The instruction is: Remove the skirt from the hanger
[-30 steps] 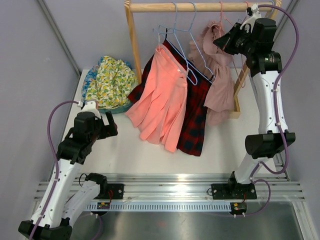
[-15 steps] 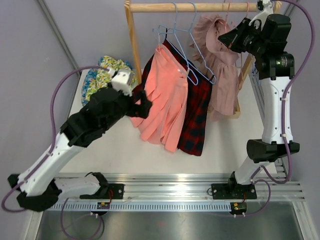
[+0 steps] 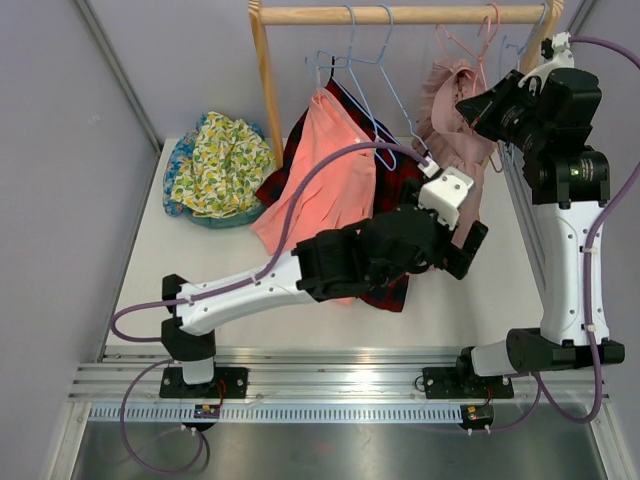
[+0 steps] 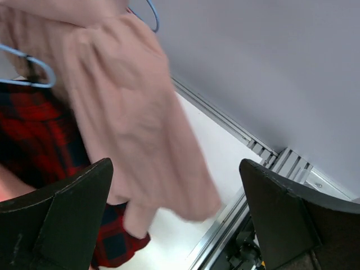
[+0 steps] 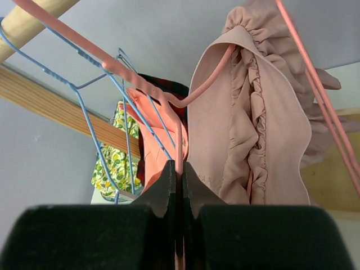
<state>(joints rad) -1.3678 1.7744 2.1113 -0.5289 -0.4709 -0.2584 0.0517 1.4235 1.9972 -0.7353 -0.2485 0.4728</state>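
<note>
A dusty pink ruffled skirt (image 3: 452, 115) (image 5: 264, 129) hangs on a pink wire hanger (image 3: 470, 40) (image 5: 179, 140) near the right end of the rail. My right gripper (image 3: 472, 104) (image 5: 178, 169) is shut on that hanger's wire, at the skirt's waistband. My left gripper (image 3: 468, 246) (image 4: 175, 166) is open wide at the skirt's lower hem (image 4: 129, 124). The cloth hangs in front of and between its two dark fingers (image 4: 67, 214) without being pinched.
A wooden rail (image 3: 400, 14) with a wooden upright (image 3: 268, 90) carries blue hangers (image 3: 372, 90), a coral skirt (image 3: 330, 185) and a red plaid skirt (image 3: 400, 180) (image 4: 34, 135). A yellow floral garment (image 3: 215, 165) lies at the back left. Metal rails (image 3: 350, 365) run along the near edge.
My left arm has swung from the left side across the table to the pink skirt's hem, still open. My right gripper has shifted right with the hanger in it.
</note>
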